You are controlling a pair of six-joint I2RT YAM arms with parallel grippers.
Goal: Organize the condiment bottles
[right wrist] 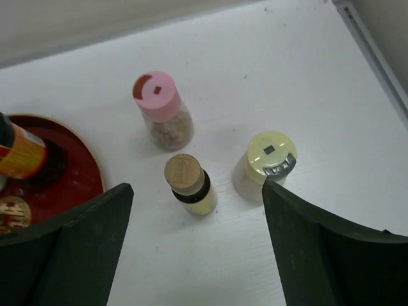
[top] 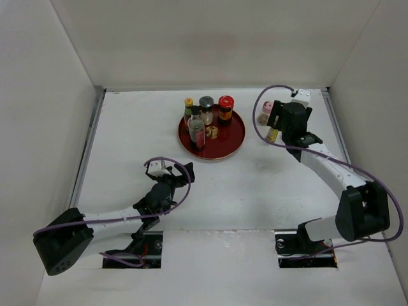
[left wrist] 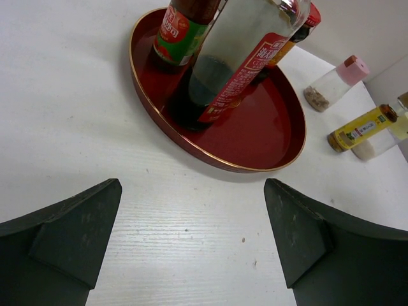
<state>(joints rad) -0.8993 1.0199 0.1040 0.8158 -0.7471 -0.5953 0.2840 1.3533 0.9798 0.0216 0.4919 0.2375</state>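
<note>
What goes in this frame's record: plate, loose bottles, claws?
plate: red plate, four bottles upright in it
in plate: orange-capped bottle, grey-capped shaker, red-capped bottle, dark bottle
loose: pink-capped shaker, brown-capped bottle, pale-yellow-capped shaker, on table right of plate
left claw: open, empty, facing plate
right claw: open, empty, over the loose three

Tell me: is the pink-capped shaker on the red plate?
No, off it: the pink-capped shaker stands on the white table, apart from the red plate.

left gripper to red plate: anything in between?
Nothing. The left wrist view shows only bare white table between the open left gripper and the near rim of the red plate. The bottles stand farther back, on the plate.
</note>
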